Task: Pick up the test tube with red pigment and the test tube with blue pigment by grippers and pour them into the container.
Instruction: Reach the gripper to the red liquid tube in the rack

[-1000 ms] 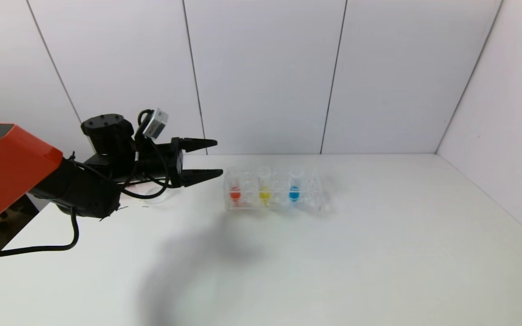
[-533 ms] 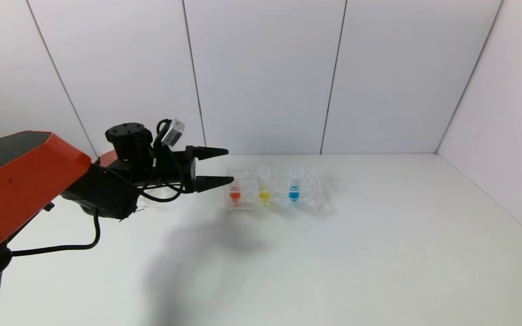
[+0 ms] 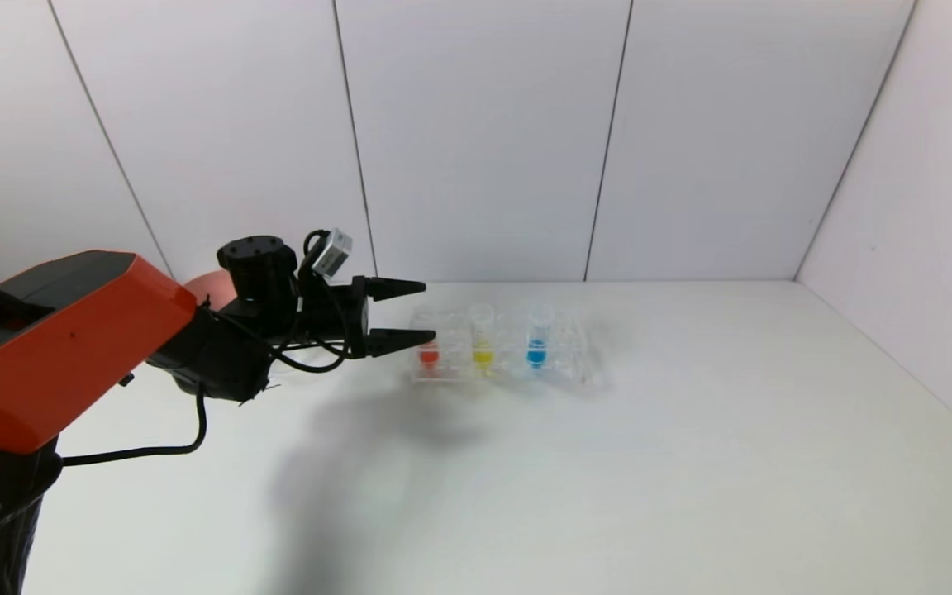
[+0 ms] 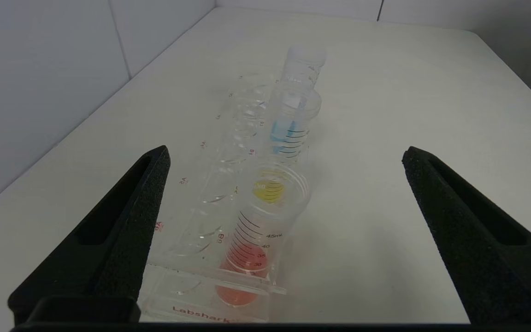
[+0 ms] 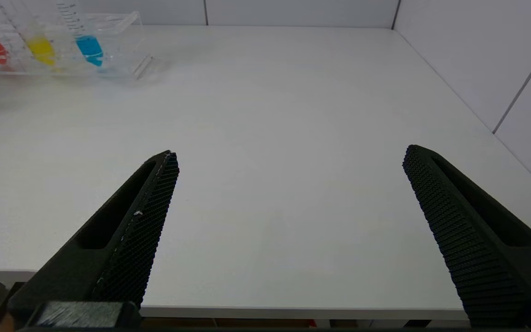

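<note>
Moved right since a second ago: left gripper (image 3: 428,312) now at the left end of the tube rack (image 3: 583,364), earlier just short of it. Orange forearm also further into view. Tubes and rack unchanged.

Left arm reaching in from the left, held level above the table (image 3: 608,479), fingers pointing right, one behind the other. Jaws wide, nothing held. Nearer fingertip just beside the test tube with red pigment (image 3: 428,351), contact not resolvable. From the left wrist, fingers (image 4: 122,230) spread either side of the rack, red tube (image 4: 247,258) nearest, roughly centred between them.

Right gripper (image 5: 288,157) parked low at the near edge of the table, well apart from the rack, jaws wide, empty; out of the head view.

Clear rack on the far half of the table, three tubes upright in one row. Left to right: red, yellow-liquid tube (image 3: 483,343), test tube with blue pigment (image 3: 536,340). Small amount of liquid at the bottom of each. Remaining rack wells empty in the left wrist view.

Pink bowl (image 3: 207,289) partly hidden behind the left arm, far left. Beaker not made out, behind the arm if present.
</note>
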Robot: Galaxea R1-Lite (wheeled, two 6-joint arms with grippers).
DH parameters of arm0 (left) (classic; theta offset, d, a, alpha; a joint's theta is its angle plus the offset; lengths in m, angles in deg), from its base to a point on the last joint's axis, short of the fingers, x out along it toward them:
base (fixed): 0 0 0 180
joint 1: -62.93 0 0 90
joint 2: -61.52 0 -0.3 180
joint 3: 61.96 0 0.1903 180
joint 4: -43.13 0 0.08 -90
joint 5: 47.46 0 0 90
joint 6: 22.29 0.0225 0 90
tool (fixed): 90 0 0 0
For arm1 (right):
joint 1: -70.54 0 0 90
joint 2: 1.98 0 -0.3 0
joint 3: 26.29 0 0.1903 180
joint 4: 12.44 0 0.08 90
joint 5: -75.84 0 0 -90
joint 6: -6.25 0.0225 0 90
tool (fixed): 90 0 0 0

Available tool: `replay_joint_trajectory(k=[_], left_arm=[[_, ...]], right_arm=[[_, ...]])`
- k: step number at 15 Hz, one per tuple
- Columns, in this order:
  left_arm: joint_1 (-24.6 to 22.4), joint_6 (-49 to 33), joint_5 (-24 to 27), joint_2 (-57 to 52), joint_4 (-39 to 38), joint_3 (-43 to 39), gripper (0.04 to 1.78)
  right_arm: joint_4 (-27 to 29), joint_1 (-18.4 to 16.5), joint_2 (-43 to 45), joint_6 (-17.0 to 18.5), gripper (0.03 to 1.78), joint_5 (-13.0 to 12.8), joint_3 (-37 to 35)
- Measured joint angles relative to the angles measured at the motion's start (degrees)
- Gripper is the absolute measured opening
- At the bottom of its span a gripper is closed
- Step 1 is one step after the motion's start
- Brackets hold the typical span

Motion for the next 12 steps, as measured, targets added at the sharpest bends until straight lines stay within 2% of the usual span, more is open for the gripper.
replay_joint_trajectory(k=[12], left_arm=[[0.77, 0.0, -0.02, 4.68, 2.11, 4.22, 1.76]], right_arm=[[-0.02, 0.0, 0.0, 0.0, 1.77, 0.0, 0.0]])
